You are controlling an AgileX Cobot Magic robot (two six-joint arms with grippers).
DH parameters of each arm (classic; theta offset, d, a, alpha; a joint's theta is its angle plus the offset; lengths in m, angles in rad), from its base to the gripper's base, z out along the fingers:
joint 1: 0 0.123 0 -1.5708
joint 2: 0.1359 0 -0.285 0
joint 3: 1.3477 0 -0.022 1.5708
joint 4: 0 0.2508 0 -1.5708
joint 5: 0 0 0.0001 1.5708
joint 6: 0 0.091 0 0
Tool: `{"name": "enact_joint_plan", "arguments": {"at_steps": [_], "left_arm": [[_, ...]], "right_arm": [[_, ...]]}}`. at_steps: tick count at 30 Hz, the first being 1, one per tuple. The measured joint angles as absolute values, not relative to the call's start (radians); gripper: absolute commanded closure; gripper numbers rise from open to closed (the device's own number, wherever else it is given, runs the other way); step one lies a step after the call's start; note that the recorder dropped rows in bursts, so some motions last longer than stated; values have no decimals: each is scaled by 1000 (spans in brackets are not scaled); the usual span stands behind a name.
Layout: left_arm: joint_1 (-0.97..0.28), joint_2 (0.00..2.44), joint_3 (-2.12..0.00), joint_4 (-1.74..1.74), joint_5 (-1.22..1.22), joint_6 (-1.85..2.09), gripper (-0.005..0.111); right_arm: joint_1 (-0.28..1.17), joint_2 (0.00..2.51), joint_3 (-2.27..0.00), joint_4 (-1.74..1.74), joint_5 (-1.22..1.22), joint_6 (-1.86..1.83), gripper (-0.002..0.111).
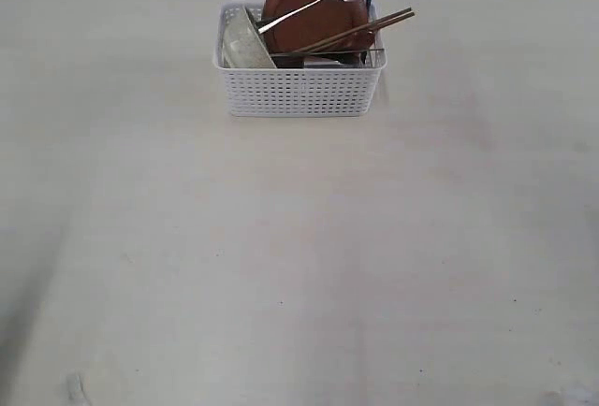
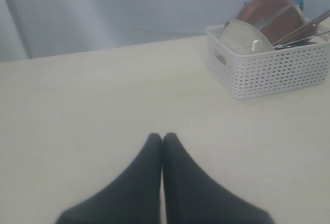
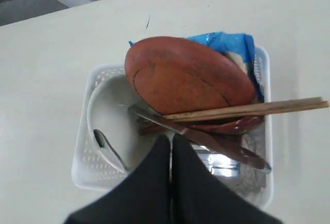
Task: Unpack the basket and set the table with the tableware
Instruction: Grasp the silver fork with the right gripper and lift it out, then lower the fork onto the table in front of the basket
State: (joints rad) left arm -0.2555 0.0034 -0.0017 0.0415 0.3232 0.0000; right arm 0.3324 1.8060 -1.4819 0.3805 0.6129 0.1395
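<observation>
right pincer (image 3: 170, 139) hangs over the basket (image 3: 82, 152), jaws pressed together. touching the fork or not, or holding it, can't tell.

left pincer (image 2: 162, 137) is closed too and empty, well above the bare worktop (image 2: 77, 105), with the basket well apart from it.

the basket sits near the worktop's far edge, about midway along it, with its long axis parallel to that edge.

inside, the plate (image 3: 188, 77) stands on its rim, leaning toward the far long wall. the packet (image 3: 227, 42) is tucked behind it. the bowl is tipped up at one short end. the chopsticks (image 3: 247, 109) lie along the basket's long axis and are tilted up. their tips poke out past the short wall opposite the bowl. the spoon (image 3: 221, 127) lies just under them, running the same way. the fork runs slantwise above the basket, crossing over the cup (image 3: 221, 166).

the count: one basket, one plate, one bowl, two chopsticks, one spoon, one fork, one cup, one blue packet. there's one more steel piece (image 3: 108, 149) lying in the bowl, with too little showing to name it.
</observation>
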Motion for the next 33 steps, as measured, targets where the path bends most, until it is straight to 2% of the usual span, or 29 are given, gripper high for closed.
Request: {"name": "enact_joint_plan", "arguments": {"at_steps": [14,21,26,30,33], "left_arm": [[-256,3,-2,41,323,0,107],[-256,3,-2,41,323,0,107],[-256,3,-2,41,323,0,107],[-256,3,-2,41,323,0,107],[-256,3,-2,41,323,0,107]], "right_arm": [[332,1605,-1527,97,748,93,109],[332,1524,-1527,97,901,-145,109],[335,1497,-1527,224,1071,-365,109],[390,1497,-1527,278,1189,-473,109],[496,1509,-1527,293,1212,-566,109]]}}
